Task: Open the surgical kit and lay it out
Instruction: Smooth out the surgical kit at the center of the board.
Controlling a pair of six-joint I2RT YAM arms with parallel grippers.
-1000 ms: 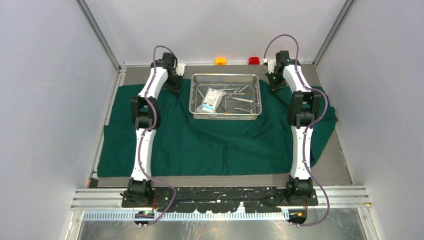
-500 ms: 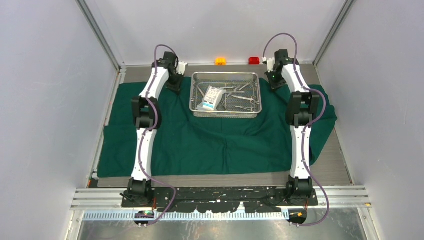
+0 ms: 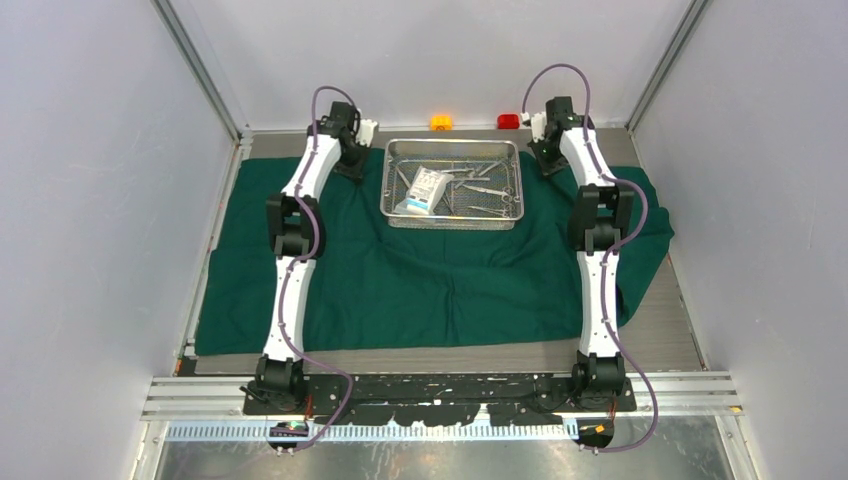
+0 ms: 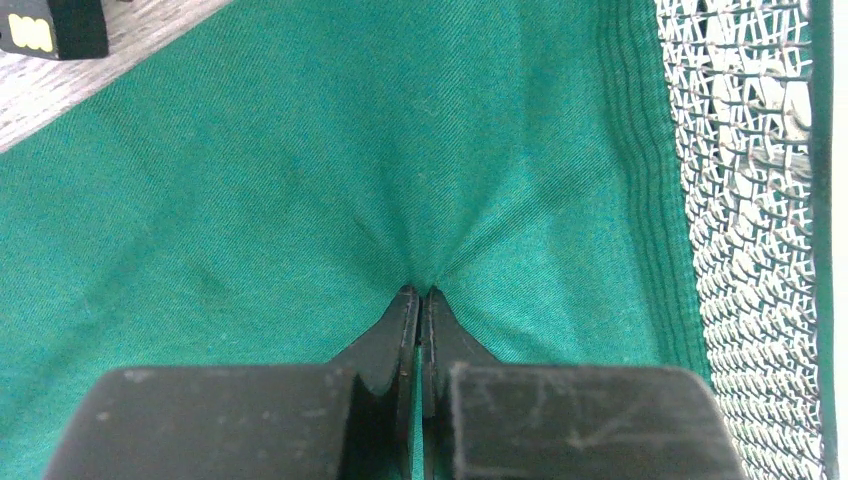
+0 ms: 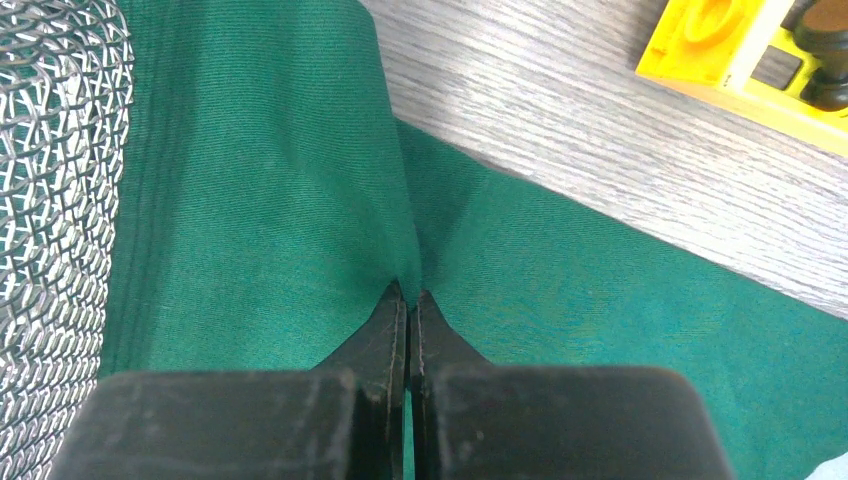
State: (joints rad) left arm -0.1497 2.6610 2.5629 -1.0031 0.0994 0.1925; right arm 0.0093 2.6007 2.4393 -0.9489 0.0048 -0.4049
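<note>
Either side of tray (image 3: 450, 222), drape (image 3: 430, 285) pinched by left end effector (image 4: 419, 293) and right end effector (image 5: 408, 290); cloth soft, limp, best taken near hem; bite seemingly shallow.

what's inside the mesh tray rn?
The wire-mesh tray holds a flat white pouch at its left in the top view and several slim silver instruments spread to the right. Whatever lies under the pouch is covered. The tray stands on the green drape.

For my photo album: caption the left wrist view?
The left tool pinches a fold of green drape beside the wire-mesh tray.
</note>
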